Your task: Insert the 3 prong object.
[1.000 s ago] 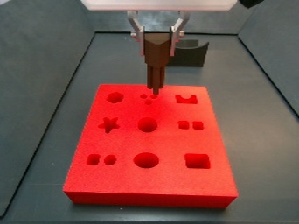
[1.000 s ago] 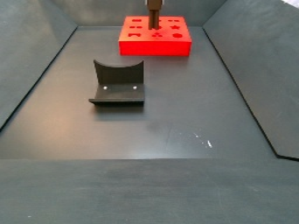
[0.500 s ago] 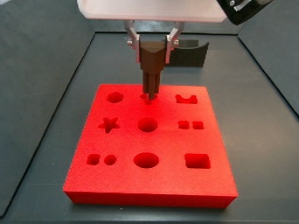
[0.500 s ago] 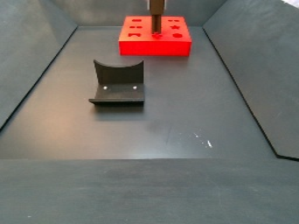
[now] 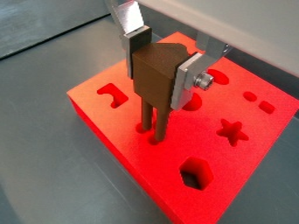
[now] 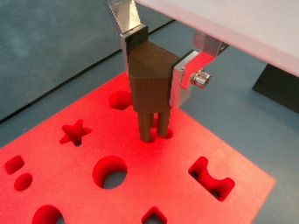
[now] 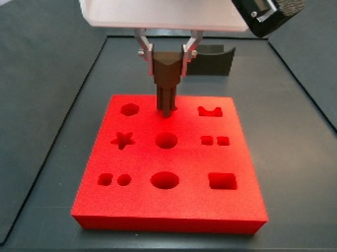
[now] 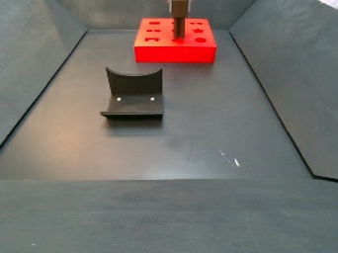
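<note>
My gripper (image 7: pixel 168 61) is shut on the 3 prong object (image 7: pixel 168 81), a small brown block with thin prongs pointing down. It stands upright over the far middle of the red foam board (image 7: pixel 171 202). In both wrist views the silver fingers (image 5: pixel 187 77) (image 6: pixel 184 72) clamp the block's sides (image 5: pixel 156 74) (image 6: pixel 149 77). The prong tips (image 5: pixel 151 131) (image 6: pixel 152 133) reach the board's surface at small holes; how deep they sit I cannot tell. In a side view the block (image 8: pixel 179 12) rises above the board (image 8: pixel 176 49) at the far end.
The board has several shaped cut-outs: a star (image 7: pixel 124 140), round holes (image 7: pixel 165 180), a square (image 7: pixel 223 180). The dark fixture (image 8: pixel 132 95) (image 7: pixel 216 59) stands mid-floor and also shows behind the board. Grey walls enclose the floor.
The gripper has moved down and slightly left in the side view, and the prongs now stand at the board's far middle holes.
</note>
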